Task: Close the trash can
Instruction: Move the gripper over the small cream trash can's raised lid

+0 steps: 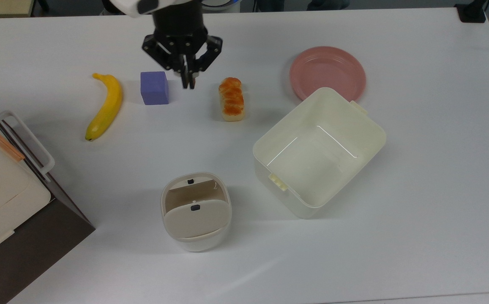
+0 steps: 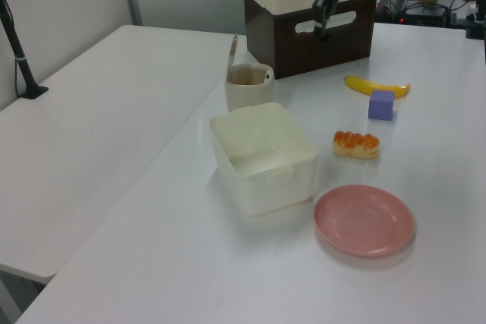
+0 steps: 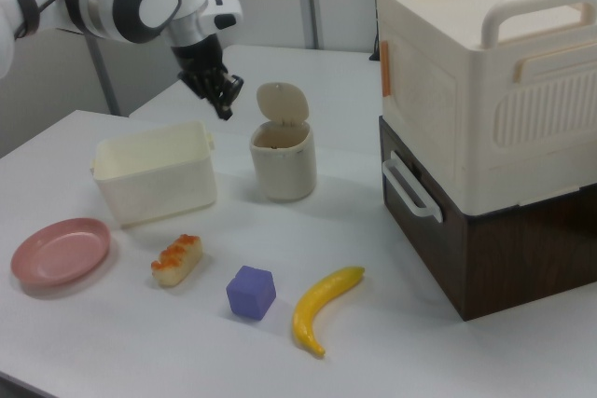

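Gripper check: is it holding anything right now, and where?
Nothing is held. The gripper is shut on air above the table, apart from the trash can.

arm [image 1: 143, 5] cut off by top view's edge

top view, left to right: banana [image 1: 105, 105] | cube [image 1: 154, 87] | bread [image 1: 231, 98] | plate [image 1: 327, 71]
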### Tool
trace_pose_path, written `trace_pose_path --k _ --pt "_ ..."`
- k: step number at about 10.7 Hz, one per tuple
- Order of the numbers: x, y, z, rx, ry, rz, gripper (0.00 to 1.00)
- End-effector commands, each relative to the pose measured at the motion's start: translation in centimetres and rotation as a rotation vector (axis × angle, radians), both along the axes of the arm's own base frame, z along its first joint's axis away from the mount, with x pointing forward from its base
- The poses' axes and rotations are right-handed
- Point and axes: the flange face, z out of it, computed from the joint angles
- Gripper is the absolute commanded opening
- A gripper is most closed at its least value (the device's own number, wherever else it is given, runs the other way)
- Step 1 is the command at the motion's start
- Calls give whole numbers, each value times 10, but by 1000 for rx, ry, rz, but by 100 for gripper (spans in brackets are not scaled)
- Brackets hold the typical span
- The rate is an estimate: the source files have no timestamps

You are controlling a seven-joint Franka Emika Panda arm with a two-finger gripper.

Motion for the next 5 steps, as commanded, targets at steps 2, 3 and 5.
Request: trace_pose_path --k 2,3,5 --pt "41 -7 22 12 -309 -47 0" --pt "57 -6 21 20 -399 -74 0" --pt "86 -3 9 39 -576 -134 0"
